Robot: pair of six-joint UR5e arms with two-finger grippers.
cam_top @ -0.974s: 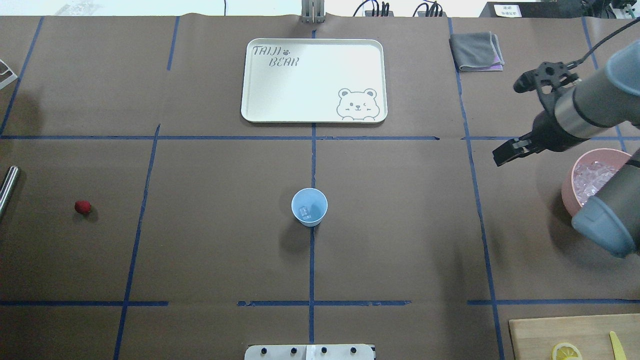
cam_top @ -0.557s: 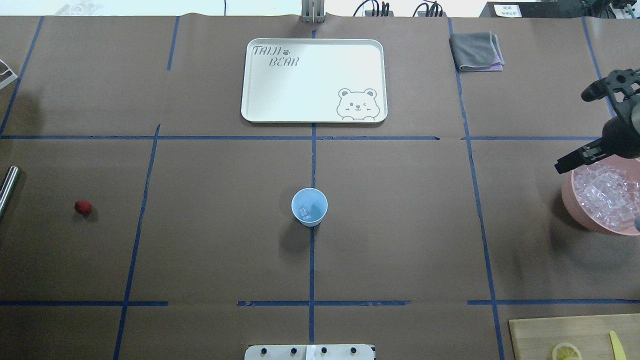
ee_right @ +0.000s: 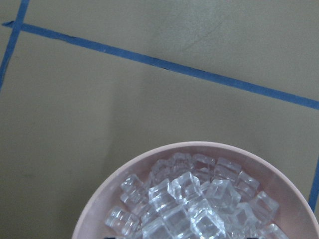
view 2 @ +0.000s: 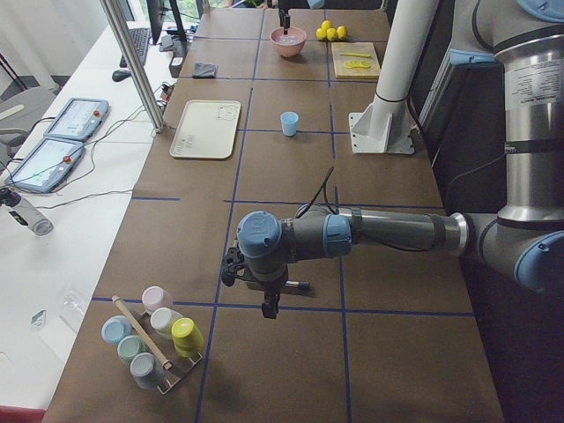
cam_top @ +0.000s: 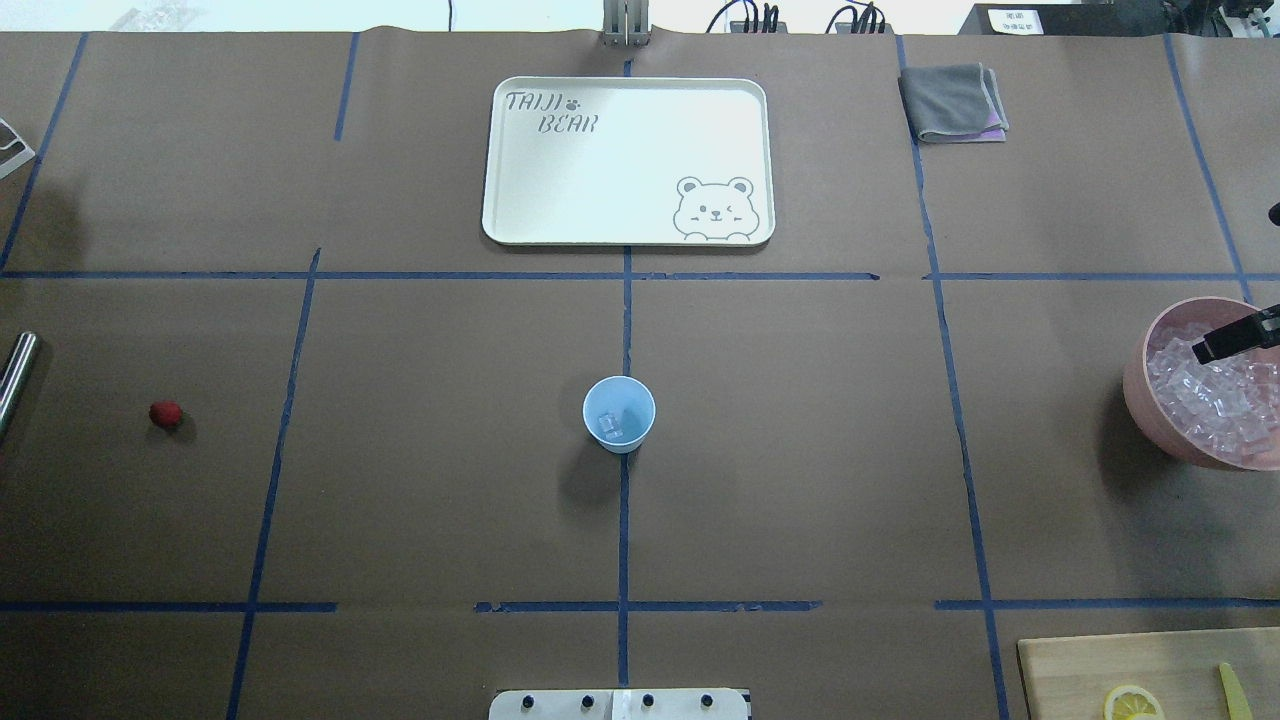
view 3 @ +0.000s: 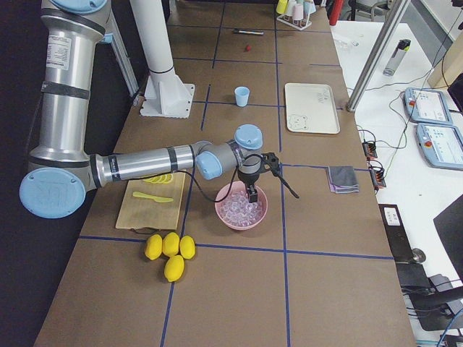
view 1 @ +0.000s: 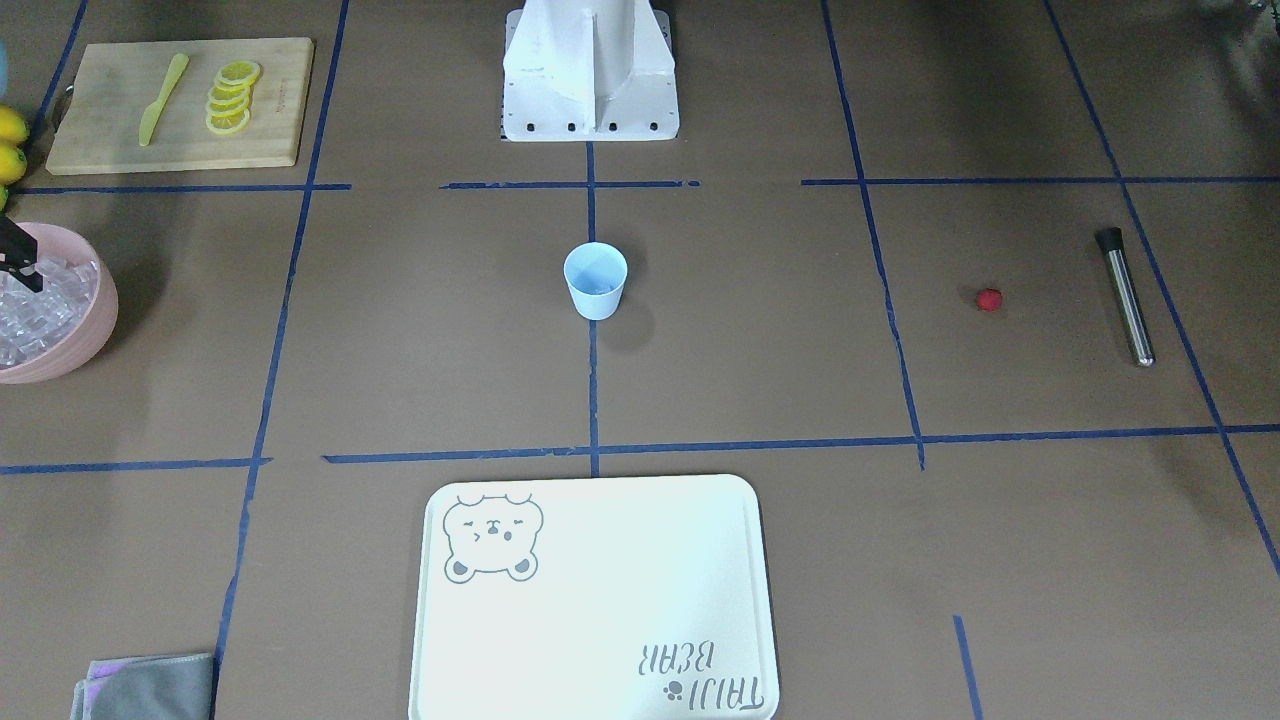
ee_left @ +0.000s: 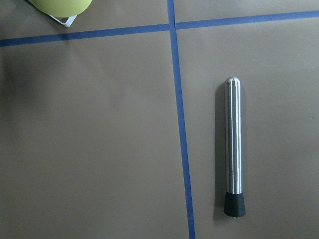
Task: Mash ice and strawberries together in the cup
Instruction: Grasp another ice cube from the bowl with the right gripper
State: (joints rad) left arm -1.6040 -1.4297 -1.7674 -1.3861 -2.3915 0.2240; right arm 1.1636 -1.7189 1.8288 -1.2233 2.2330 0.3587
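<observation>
The pale blue cup (cam_top: 619,414) stands upright at the table's middle with a clear ice cube (cam_top: 610,425) on its bottom. More ice (ee_right: 189,204) fills the pink bowl (cam_top: 1140,385) at the right edge. My right gripper (cam_top: 1202,351) hangs over that bowl, and only one dark finger shows, but it is open. The red strawberry (cam_top: 166,414) lies alone far left. My left gripper (view 2: 269,304) hovers above a steel muddler (ee_left: 233,147); I cannot tell whether it is open or shut.
A white bear tray (cam_top: 628,90) lies at the back centre, a grey cloth (cam_top: 953,102) beside it. A cutting board (view 1: 100,120) holds lemon slices (view 1: 230,95) and a yellow knife (view 1: 160,100). Whole lemons (view 3: 170,249) and a rack of coloured cups (view 2: 154,339) sit at the table's ends.
My right arm has swung back to the right, almost out of the overhead view, uncovering the pink bowl; its gripper now hangs over the ice. Cup and strawberry have not moved.
</observation>
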